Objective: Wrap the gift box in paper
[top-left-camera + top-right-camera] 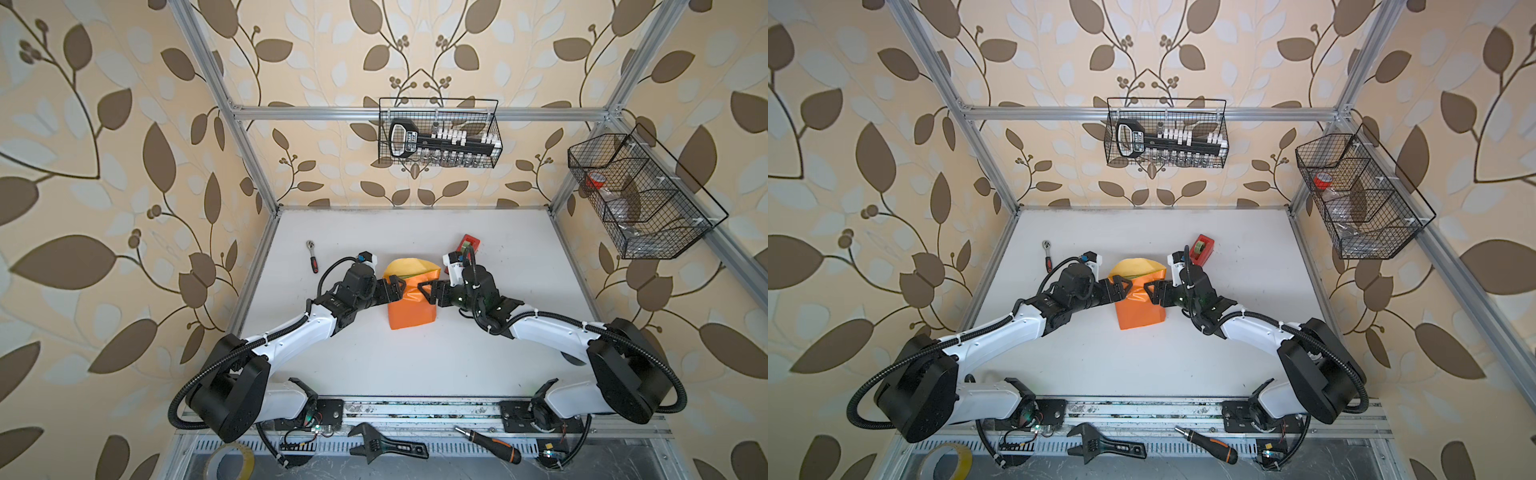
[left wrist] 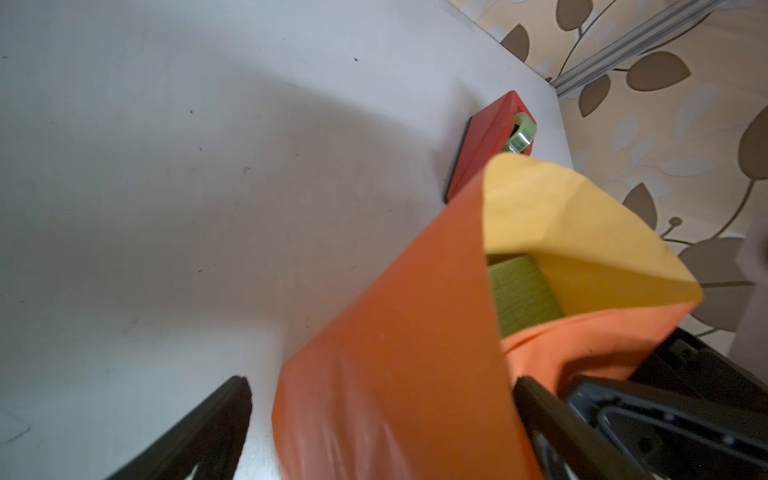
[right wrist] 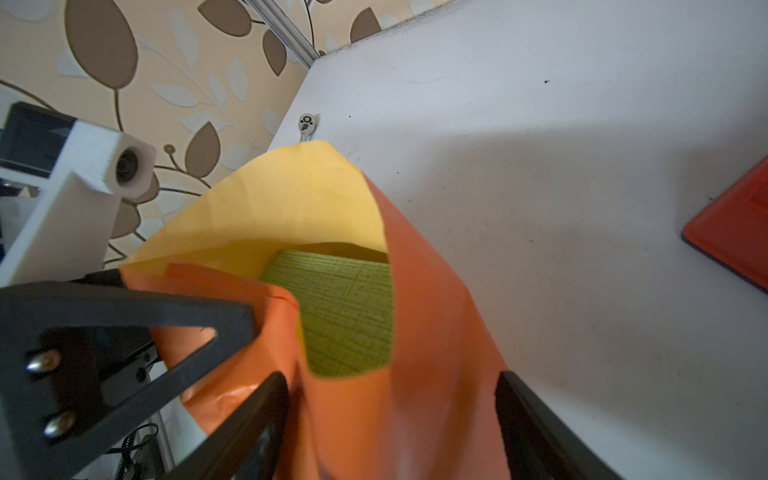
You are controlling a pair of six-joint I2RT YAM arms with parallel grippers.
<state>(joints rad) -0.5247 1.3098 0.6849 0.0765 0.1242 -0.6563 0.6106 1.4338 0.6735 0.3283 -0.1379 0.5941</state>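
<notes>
On the desk (image 1: pixel 415 365), the paper (image 1: pixel 409 309) wraps orange-side-out around the gift box (image 3: pixel 349 307), green top showing. Left fingers (image 2: pixel 208 428) stand spread astride one fold; right fingers (image 3: pixel 536 419) straddle the other, whether pinching it I cannot tell.

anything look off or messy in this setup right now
the paper is only loosely folded: its far end stands up open with the yellow side showing, and the top of the gift box is still bare through the gap. a ratchet wrench also lies on the table, which is odd for wrapping.
</notes>
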